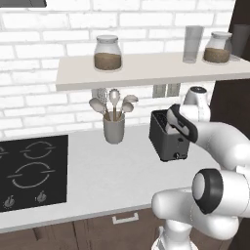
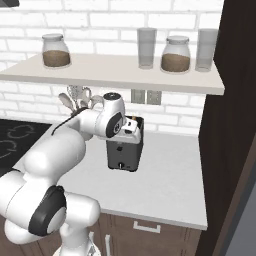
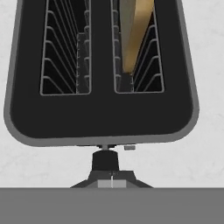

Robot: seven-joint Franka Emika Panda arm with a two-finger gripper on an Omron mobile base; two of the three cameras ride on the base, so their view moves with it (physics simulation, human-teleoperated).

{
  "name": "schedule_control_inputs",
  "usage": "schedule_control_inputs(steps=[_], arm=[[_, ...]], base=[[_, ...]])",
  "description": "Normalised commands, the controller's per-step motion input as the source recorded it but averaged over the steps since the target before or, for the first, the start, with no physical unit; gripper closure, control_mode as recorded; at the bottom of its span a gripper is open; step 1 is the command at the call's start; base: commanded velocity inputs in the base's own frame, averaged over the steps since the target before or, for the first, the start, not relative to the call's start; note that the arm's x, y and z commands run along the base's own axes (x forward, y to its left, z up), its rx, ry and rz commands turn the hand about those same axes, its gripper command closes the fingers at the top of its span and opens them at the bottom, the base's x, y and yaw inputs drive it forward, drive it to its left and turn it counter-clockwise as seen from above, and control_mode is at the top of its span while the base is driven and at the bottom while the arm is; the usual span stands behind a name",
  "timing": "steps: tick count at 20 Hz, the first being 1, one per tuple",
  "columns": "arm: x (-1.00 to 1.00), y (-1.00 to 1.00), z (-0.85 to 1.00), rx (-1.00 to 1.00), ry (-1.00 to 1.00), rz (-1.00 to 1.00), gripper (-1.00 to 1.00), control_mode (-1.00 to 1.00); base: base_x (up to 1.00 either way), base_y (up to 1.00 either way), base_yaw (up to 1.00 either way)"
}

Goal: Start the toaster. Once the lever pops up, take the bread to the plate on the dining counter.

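The closed gripper (image 3: pixel 111 168) hangs over the toaster (image 1: pixel 168 141); bread (image 3: pixel 135 35) sits inside, utensil cup (image 1: pixel 114 128) stands left of it.

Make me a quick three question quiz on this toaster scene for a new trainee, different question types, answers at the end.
1. True or false: the bread stands in one slot of the toaster and the other slot is empty.
2. Multiple choice: what stands on the worktop between the hob and the toaster? A) a kettle B) a utensil holder C) a blue bowl
3. Fill in: the gripper, poised at the toaster's narrow end, is ____ (open or shut).

Key: 1 true; 2 B; 3 shut.
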Motion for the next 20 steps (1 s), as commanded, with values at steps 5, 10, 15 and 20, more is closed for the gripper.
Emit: schedule_control_inputs(steps=[5,10,15,20], arm=[[0.00,0.09,-0.10,0.00,0.00,0.03,1.00,-1.00],[0.00,0.01,-0.12,0.00,0.00,0.02,1.00,-1.00],[0.00,0.00,-0.02,0.00,-0.01,0.02,1.00,-1.00],[0.00,0.00,-0.03,0.00,-0.01,0.02,1.00,-1.00]], base=[[0.00,0.00,0.00],[0.00,0.00,0.00],[0.00,0.00,0.00],[0.00,0.00,0.00]])
